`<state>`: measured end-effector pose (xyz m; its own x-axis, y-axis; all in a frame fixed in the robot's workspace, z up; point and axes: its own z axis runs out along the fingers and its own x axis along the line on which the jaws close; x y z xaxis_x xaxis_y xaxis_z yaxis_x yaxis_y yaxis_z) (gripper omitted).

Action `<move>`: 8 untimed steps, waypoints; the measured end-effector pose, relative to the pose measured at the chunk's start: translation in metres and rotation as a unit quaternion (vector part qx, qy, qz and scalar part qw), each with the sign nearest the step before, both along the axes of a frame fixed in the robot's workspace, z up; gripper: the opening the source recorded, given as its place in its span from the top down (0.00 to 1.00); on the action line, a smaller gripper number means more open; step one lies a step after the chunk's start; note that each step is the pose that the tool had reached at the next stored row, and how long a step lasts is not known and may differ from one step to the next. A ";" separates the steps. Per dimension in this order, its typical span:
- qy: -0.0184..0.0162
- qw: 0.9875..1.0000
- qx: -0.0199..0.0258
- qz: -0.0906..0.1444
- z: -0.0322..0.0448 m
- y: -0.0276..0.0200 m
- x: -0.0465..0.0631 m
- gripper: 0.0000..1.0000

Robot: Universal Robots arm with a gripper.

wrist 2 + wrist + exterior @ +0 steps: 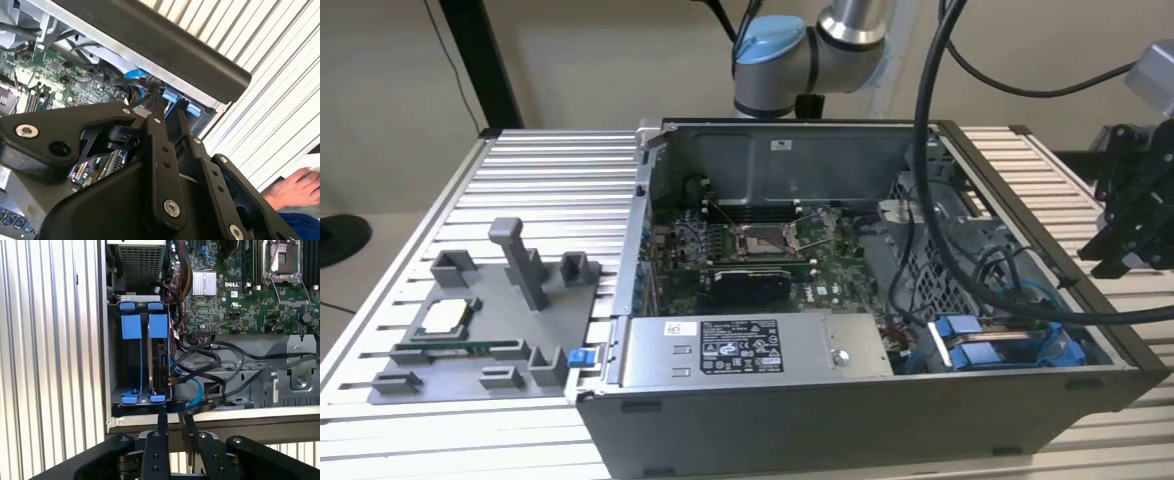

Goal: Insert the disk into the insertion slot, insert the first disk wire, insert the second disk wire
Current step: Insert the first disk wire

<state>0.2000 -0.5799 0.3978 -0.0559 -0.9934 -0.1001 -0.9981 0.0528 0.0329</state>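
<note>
The disk [161,359] stands on edge in blue carrier frames inside the insertion slot [116,365], a grey bay at the case corner. A blue wire [194,386] and black wires [210,360] run to the disk's edge. In the exterior view the blue carriers [991,345] sit at the case's near right corner. My gripper [174,416] hovers just outside the case wall beside that bay, fingers a narrow gap apart with nothing between them. It also appears as a black shape [1110,262] at the exterior view's right, and over the case rim in the second wrist view [166,101].
The open computer case [854,420] lies on a slatted aluminium table [547,170]. Inside are the green motherboard [761,250] and a grey power-supply box [740,350]. A grey fixture [480,330] with parts sits on the exterior view's left. A person's hand [295,187] rests near the table.
</note>
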 end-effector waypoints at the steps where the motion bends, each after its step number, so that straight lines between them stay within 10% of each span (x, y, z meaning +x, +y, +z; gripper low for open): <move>1: 0.001 1.000 0.000 0.000 -0.0004 0.0000 0.002 1.00; 3: 0.001 1.000 0.000 0.000 -0.0010 0.0000 0.005 1.00; 4: 0.002 1.000 0.000 0.000 -0.0011 0.0000 0.005 0.00; 8: 0.002 1.000 0.000 0.000 -0.0011 0.0000 0.006 0.00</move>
